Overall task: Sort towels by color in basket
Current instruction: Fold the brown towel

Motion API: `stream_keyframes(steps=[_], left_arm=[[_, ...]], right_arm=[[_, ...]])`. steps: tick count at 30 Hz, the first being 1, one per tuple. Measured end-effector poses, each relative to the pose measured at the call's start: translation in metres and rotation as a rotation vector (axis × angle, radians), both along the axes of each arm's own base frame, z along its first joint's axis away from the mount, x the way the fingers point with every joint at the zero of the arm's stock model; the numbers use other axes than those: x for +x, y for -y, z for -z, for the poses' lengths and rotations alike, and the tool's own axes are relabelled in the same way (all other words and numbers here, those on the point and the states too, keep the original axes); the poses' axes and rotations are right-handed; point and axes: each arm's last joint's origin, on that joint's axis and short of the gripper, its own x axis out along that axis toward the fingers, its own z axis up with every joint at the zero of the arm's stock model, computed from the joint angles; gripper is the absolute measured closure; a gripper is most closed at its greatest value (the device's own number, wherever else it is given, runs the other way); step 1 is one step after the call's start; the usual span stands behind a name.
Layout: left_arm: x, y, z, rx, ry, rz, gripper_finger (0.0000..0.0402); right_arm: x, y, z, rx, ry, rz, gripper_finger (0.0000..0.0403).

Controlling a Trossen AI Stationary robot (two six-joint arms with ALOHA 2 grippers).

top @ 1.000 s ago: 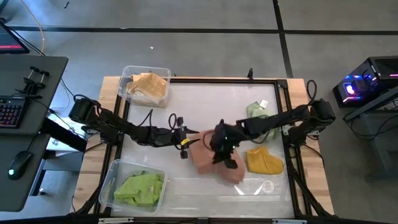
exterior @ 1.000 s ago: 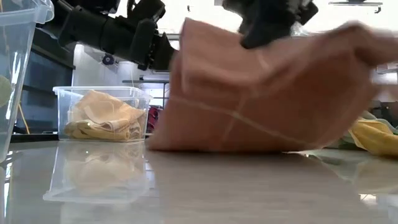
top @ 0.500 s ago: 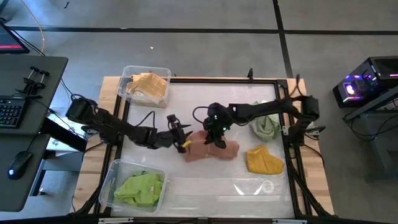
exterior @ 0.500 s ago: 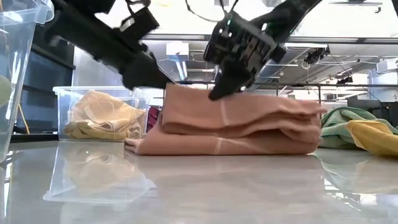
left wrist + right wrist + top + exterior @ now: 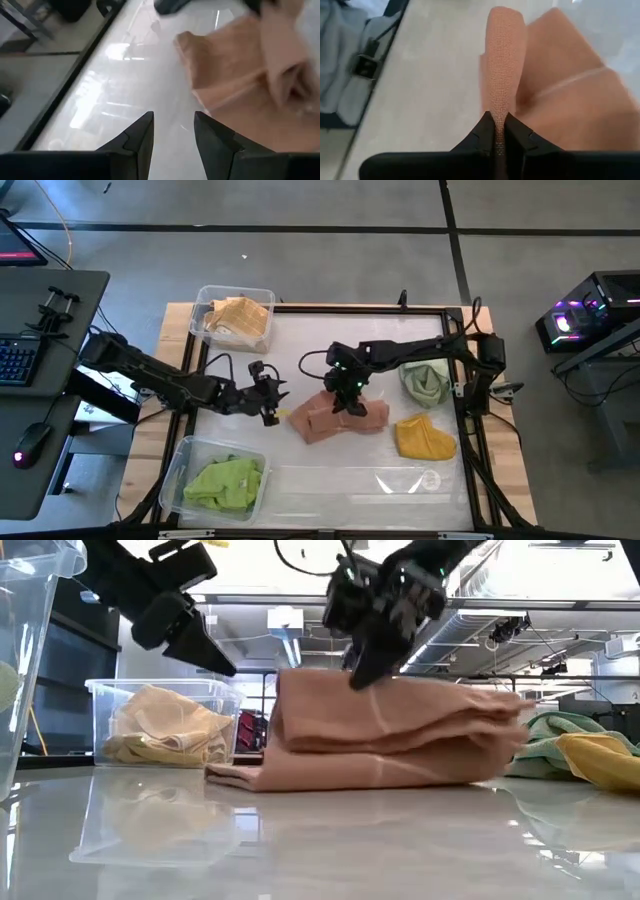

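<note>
A dusty pink-brown towel [image 5: 338, 420] [image 5: 390, 735] lies folded over on the table's middle. My right gripper [image 5: 348, 392] [image 5: 497, 131] stands above its far part and is shut on it. My left gripper [image 5: 268, 404] [image 5: 173, 131] is open, hovers left of the towel [image 5: 240, 80] and touches nothing. A sage green towel [image 5: 425, 382] and a mustard yellow towel [image 5: 425, 438] lie on the table's right. A lime green towel [image 5: 226, 482] sits in the near left basket. A tan checked towel [image 5: 240, 318] [image 5: 165, 725] fills the far left basket. My right gripper pinches a raised fold [image 5: 502, 75] of the pink-brown towel's top layer between its two fingers. The fingers [image 5: 360, 670] come from above, slanting down. That fold is pulled up a little, while the lower layers [image 5: 330, 775] lie on the table.
Two clear plastic baskets stand at the table's left: one at the far corner [image 5: 205, 295] [image 5: 100, 690], one at the near corner [image 5: 180, 455]. A dark frame [image 5: 330, 310] runs round the white table top. Bare surface shows along the near edge [image 5: 360, 480].
My right gripper carried the lifted pink-brown towel from the near side toward the far edge and the left, then lowered it. The towel came down from hanging spread and now lies folded over on the table. My left gripper drew back toward the table's left edge, away from the towel.
</note>
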Motion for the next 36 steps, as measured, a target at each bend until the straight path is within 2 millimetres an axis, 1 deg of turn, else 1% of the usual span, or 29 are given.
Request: stream_keyframes(steps=[3, 5, 8, 12, 14, 17, 21, 24, 27, 29, 31, 34, 36], left_arm=[[0.002, -0.001, 0.005, -0.009, -0.027, 0.006, 0.0276], [0.003, -0.001, 0.007, -0.005, -0.033, 0.0, 0.0276], [0.001, -0.003, 0.008, 0.027, -0.052, -0.04, 0.0276], [-0.006, -0.002, 0.006, 0.096, -0.048, -0.111, 0.0276], [-0.009, -0.001, 0.002, 0.117, -0.033, -0.127, 0.0276], [-0.013, 0.0, -0.002, 0.128, -0.027, -0.128, 0.0276], [-0.02, 0.001, -0.004, 0.131, -0.024, -0.15, 0.0276], [-0.026, 0.004, -0.007, 0.134, -0.011, -0.171, 0.0276], [-0.032, 0.007, -0.01, 0.134, 0.007, -0.172, 0.0276], [-0.034, 0.01, -0.012, 0.126, 0.02, -0.163, 0.0276], [-0.036, 0.012, -0.014, 0.116, 0.03, -0.154, 0.0276], [-0.038, 0.015, -0.014, 0.115, 0.039, -0.148, 0.0276], [-0.039, 0.016, -0.015, 0.123, 0.043, -0.147, 0.0276]], right_arm=[[0.011, -0.004, -0.016, 0.028, 0.028, -0.049, 0.0389], [0.02, -0.006, -0.018, 0.046, 0.085, -0.131, 0.0389], [0.036, -0.008, -0.009, 0.048, 0.174, -0.264, 0.0389], [0.06, -0.008, 0.012, -0.031, 0.249, -0.352, 0.0389], [0.07, -0.006, 0.022, -0.086, 0.246, -0.337, 0.0389], [0.081, -0.001, 0.031, -0.189, 0.25, -0.283, 0.0389], [0.089, 0.01, 0.028, -0.26, 0.288, -0.197, 0.0386], [0.093, 0.018, 0.024, -0.288, 0.337, -0.153, 0.0376], [0.1, 0.024, 0.024, -0.316, 0.412, -0.13, 0.035], [0.103, 0.026, 0.027, -0.322, 0.423, -0.1, 0.0325], [0.108, 0.03, 0.029, -0.366, 0.437, -0.033, 0.0298], [0.108, 0.035, 0.03, -0.41, 0.38, 0.086, 0.0265], [0.104, 0.043, 0.03, -0.391, 0.326, 0.129, 0.0252]])
